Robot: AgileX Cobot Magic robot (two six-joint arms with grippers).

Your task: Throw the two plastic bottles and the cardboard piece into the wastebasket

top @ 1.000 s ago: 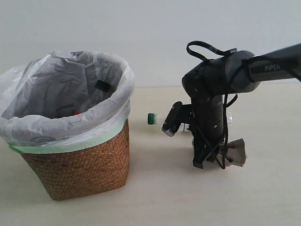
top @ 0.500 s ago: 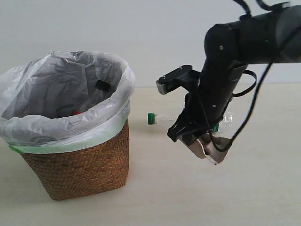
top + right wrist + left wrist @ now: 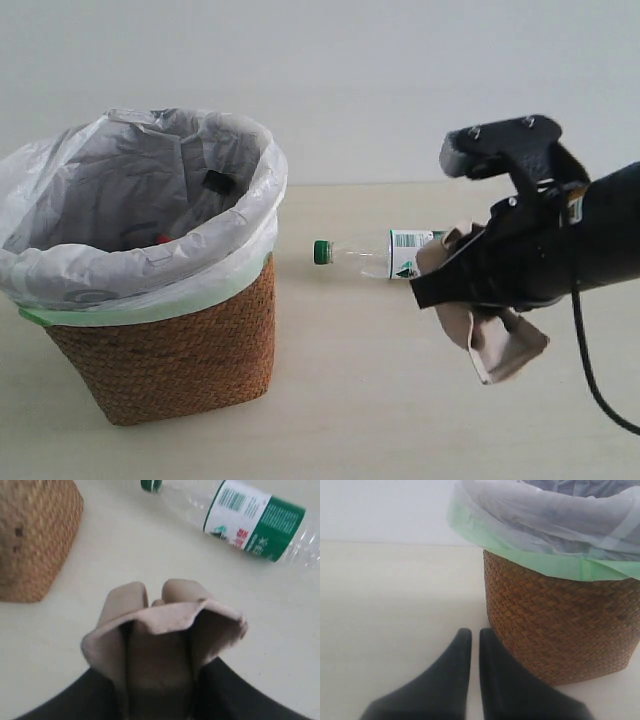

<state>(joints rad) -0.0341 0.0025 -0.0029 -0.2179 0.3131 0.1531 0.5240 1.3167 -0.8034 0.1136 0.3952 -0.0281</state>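
The wastebasket stands at the left, and its wicker wall rises just beyond my left gripper, which is shut and empty. Inside the bag lies the black-capped bottle, mostly hidden. The green-capped bottle lies on its side on the table right of the basket, cap toward it. My right gripper is shut on the cardboard piece, holding it off the table in front of that bottle. In the right wrist view the cardboard piece covers the jaws, with the green-capped bottle beyond it.
The white bag liner folds over the basket's pale green rim band. A pale table spreads in front of and right of the basket. A plain wall closes the back.
My right arm has lifted the cardboard piece off the table and swung right and up, uncovering the green-capped bottle's label. The basket and the bottle stayed put.
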